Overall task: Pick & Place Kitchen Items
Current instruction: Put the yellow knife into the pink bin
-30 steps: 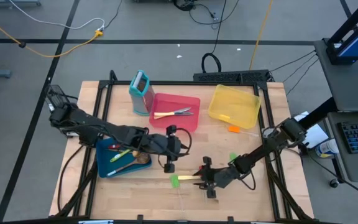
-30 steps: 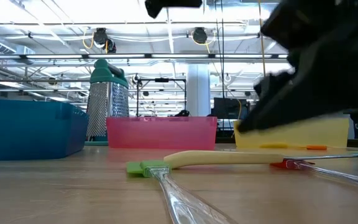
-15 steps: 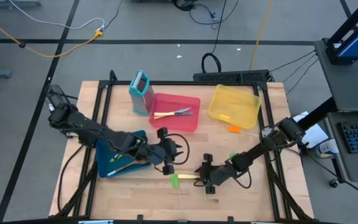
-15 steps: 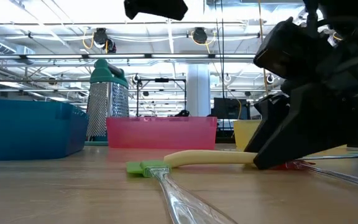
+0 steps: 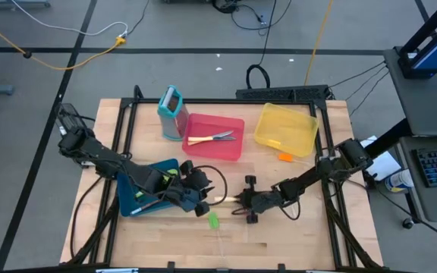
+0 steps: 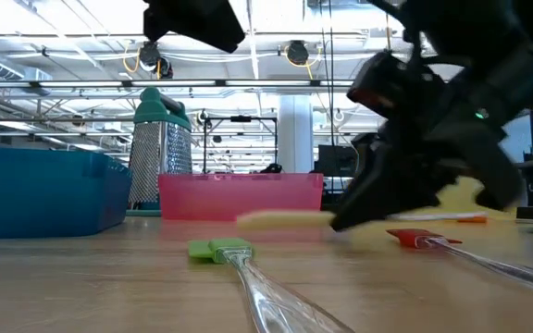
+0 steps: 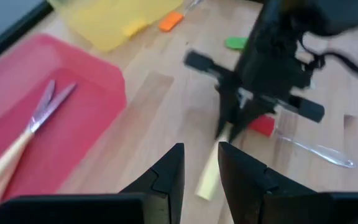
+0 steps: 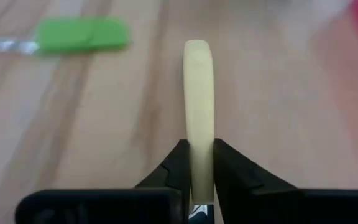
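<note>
A cream-handled knife (image 5: 223,199) lies mid-table with my right gripper (image 5: 243,205) shut on it. My left gripper (image 5: 202,203) hovers just left of it, beside the blue tray (image 5: 131,199), open, with nothing between its fingers (image 7: 171,174). A green-tipped clear-handled piece (image 5: 213,221) lies flat on the wood near the front. A red-tipped one (image 6: 413,238) rests flat beside my right gripper. An orange piece (image 5: 284,158) lies by the yellow tray (image 5: 285,129). My right gripper pinches the knife's cream handle (image 8: 197,140) between its two fingers, which lie along it. They come from the table's right, slanting down. The handle's free end (image 6: 271,219) sticks out past the fingertips toward my left gripper and looks raised just off the wood.
The red tray (image 5: 234,148) at the back holds two cream-handled knives (image 5: 211,138). A teal grater (image 5: 171,112) stands upright at its left. The blue tray holds several utensils. Bare wood lies along the front edge.
My right gripper has shut on the cream handle and drawn it toward the far edge, its free end rising off the wood. My left gripper has moved toward the table's left, nearer the blue tray. The green piece has stayed put.
</note>
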Motion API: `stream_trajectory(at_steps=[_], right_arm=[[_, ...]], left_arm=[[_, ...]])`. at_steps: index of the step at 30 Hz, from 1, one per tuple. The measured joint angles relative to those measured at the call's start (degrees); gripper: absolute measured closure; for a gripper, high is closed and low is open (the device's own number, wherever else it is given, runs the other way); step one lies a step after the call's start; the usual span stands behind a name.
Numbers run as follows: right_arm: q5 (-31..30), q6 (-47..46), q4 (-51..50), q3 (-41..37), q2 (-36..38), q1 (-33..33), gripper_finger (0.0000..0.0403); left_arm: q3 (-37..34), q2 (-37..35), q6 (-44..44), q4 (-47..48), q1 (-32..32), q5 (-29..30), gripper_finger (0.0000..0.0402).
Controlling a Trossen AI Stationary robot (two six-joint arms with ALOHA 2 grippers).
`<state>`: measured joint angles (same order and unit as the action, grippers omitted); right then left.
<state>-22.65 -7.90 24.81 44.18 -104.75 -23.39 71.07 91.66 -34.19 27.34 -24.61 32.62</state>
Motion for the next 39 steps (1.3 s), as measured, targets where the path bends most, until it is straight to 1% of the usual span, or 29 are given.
stream_trajectory(at_steps=[5,13,16,19,21,23,27,30,33,34,36,37,39], right_arm=[[-0.1,5.0,-1.4,0.1,5.6,2.2,0.0366],[-0.1,19.5,-0.9,0.1,16.0,6.9,0.0363],[0.0,26.1,2.7,0.1,18.8,9.9,0.0362],[0.3,32.3,9.3,0.2,20.0,13.6,0.0361],[0.5,33.8,12.8,0.2,19.9,16.5,0.0361],[3.8,34.1,15.3,0.2,19.5,20.4,0.0361],[13.9,29.1,18.4,0.2,17.2,28.6,0.0361],[20.7,23.5,24.6,0.2,14.7,33.5,0.036],[27.2,19.8,33.2,0.2,10.8,36.2,0.036],[28.4,19.4,35.7,0.2,9.2,36.7,0.036],[28.6,19.1,39.2,0.2,6.1,37.2,0.036],[28.1,19.2,40.3,0.2,4.6,37.5,0.036],[25.2,19.4,40.8,1.0,1.4,38.1,0.036]], left_arm=[[0.0,0.0,-5.1,1.1,-2.2,0.0,0.03],[0.0,0.0,-6.5,1.0,-4.5,0.5,0.03],[0.0,0.0,-7.1,0.8,-4.5,0.5,0.03],[0.0,0.0,-7.1,0.7,-4.4,0.5,0.03],[0.0,0.0,-7.1,0.5,-4.4,0.5,0.03],[0.0,0.0,-7.0,0.1,-4.4,0.5,0.03],[0.0,0.0,-5.9,-0.4,-4.4,0.5,0.03],[0.0,0.0,-3.5,-0.4,-4.3,0.5,0.03],[0.0,0.0,-1.4,-0.4,-4.0,0.5,0.03],[0.0,0.0,-1.1,-0.4,-3.8,0.5,0.03],[0.0,0.0,-0.7,-0.4,-3.3,0.5,0.03],[0.0,0.0,-0.6,-0.4,-3.1,0.5,0.03],[0.0,0.0,-0.5,-0.4,-2.6,0.5,0.03]])
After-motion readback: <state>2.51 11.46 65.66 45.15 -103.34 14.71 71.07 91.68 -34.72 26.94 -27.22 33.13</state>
